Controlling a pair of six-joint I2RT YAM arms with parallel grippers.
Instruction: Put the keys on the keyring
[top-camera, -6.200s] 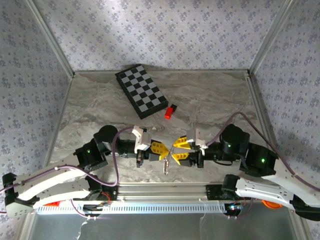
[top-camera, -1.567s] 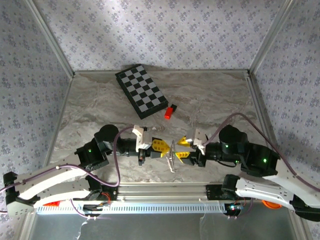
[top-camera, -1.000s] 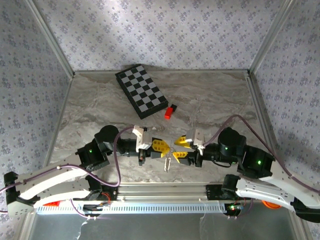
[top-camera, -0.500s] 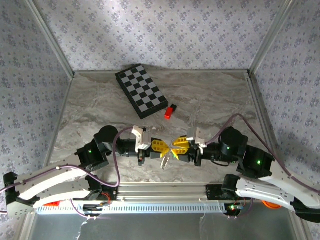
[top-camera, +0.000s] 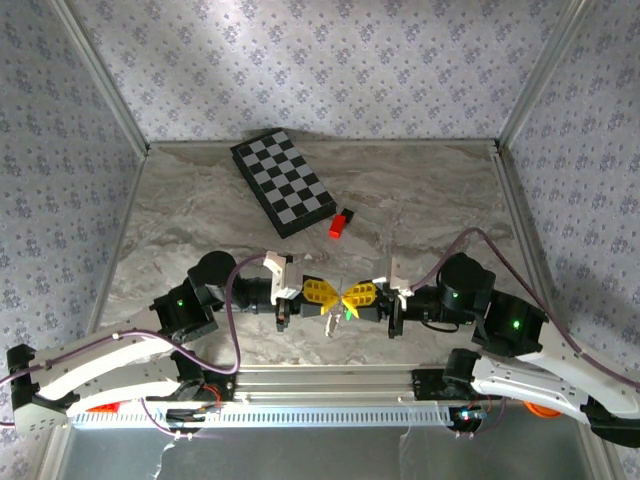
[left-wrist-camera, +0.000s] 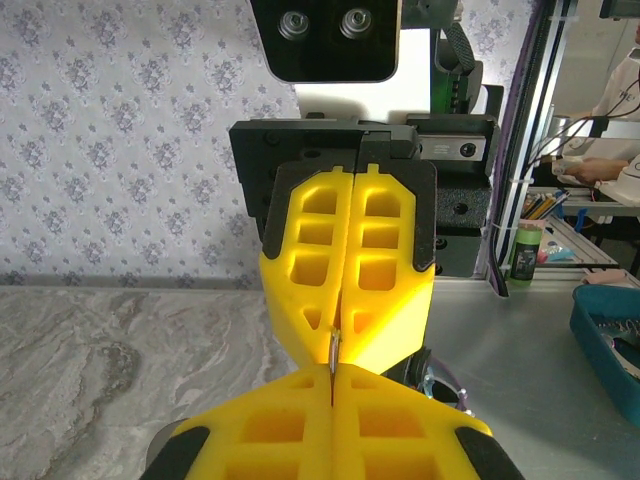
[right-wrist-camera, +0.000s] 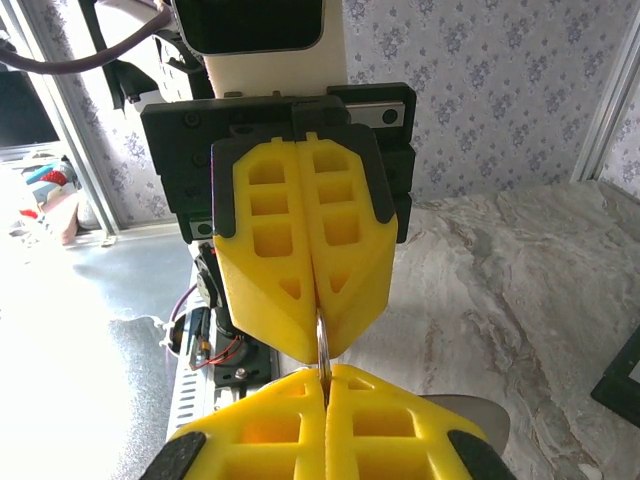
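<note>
Above the table's near edge my left gripper (top-camera: 336, 296) and right gripper (top-camera: 347, 298) meet tip to tip, both shut. In the right wrist view a thin silvery ring edge, the keyring (right-wrist-camera: 322, 345), runs from the left gripper's yellow fingers (right-wrist-camera: 300, 260) into my right gripper (right-wrist-camera: 325, 375). The left wrist view shows the same metal edge (left-wrist-camera: 332, 350) pinched between my left gripper (left-wrist-camera: 332, 372) and the right gripper's fingers (left-wrist-camera: 345, 260). From above, a pale silvery piece of the keyring (top-camera: 328, 325) hangs below the tips. A small green spot, the key (top-camera: 347, 312), sits just under them; its blade is hidden.
A black-and-white checkerboard (top-camera: 283, 183) lies at the back of the marble table (top-camera: 430, 200), with a red-and-black block (top-camera: 341, 224) beside it. Patterned walls enclose three sides. An aluminium rail (top-camera: 330, 385) runs along the near edge between the arm bases.
My right gripper's fingers have closed from partly open and moved slightly left, meeting the left gripper's tips. The left gripper stayed shut and in place; the hanging metal piece swung a little.
</note>
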